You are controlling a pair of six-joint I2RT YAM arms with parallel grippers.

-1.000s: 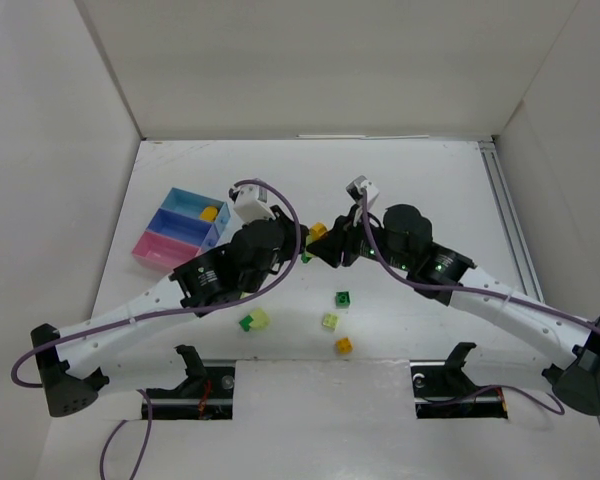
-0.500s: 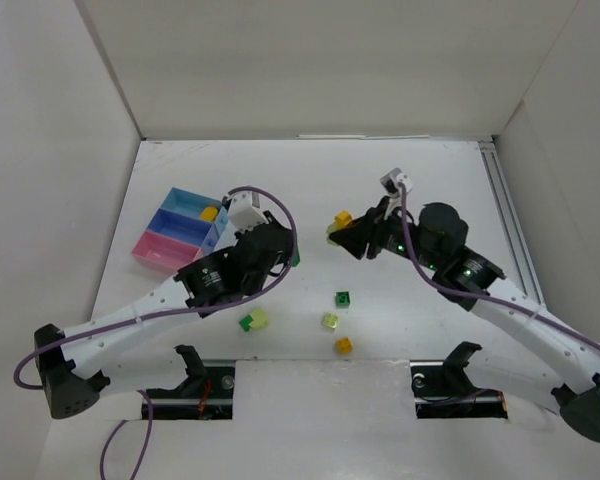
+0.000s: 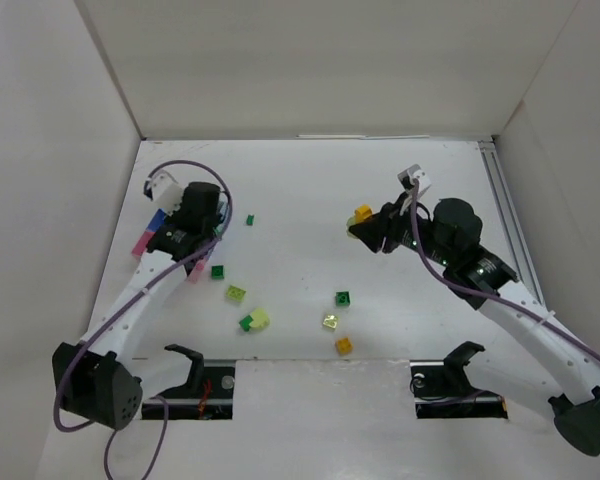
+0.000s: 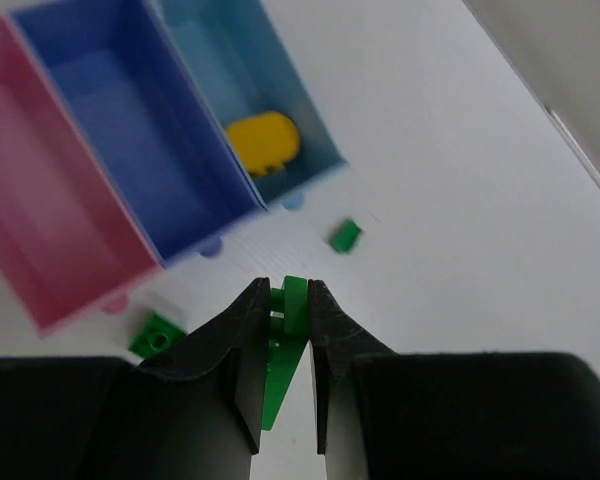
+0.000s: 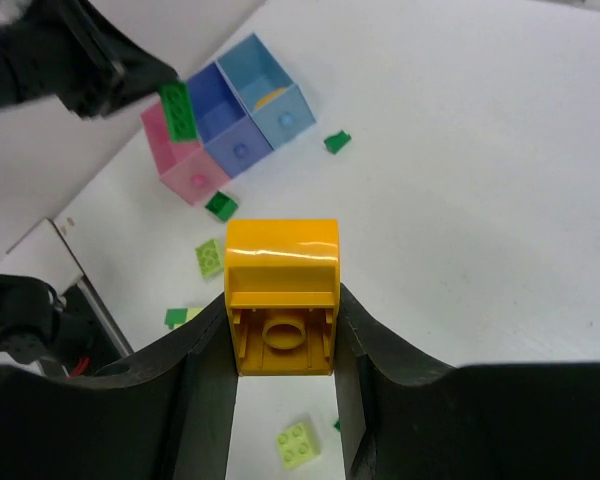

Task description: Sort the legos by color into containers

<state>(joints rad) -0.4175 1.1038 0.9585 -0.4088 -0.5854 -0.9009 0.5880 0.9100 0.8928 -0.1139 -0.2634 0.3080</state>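
White tabletop (image 3: 310,190): left gripper (image 4: 287,300) pinches a dark green plastic brick (image 4: 294,292), right gripper (image 5: 282,325) a yellow plastic brick (image 5: 281,265); centre each over the joined plastic trays (image 4: 130,140) before release.

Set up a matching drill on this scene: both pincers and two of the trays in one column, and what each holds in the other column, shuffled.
Column A
1. left pincer
2. right pincer
3. light blue tray
4. darker blue tray

Column B
a. a yellow piece lies inside
b. shut on a yellow brick
c. nothing visible inside
d. shut on a green brick

Pairs: 1-d, 2-b, 3-a, 4-c
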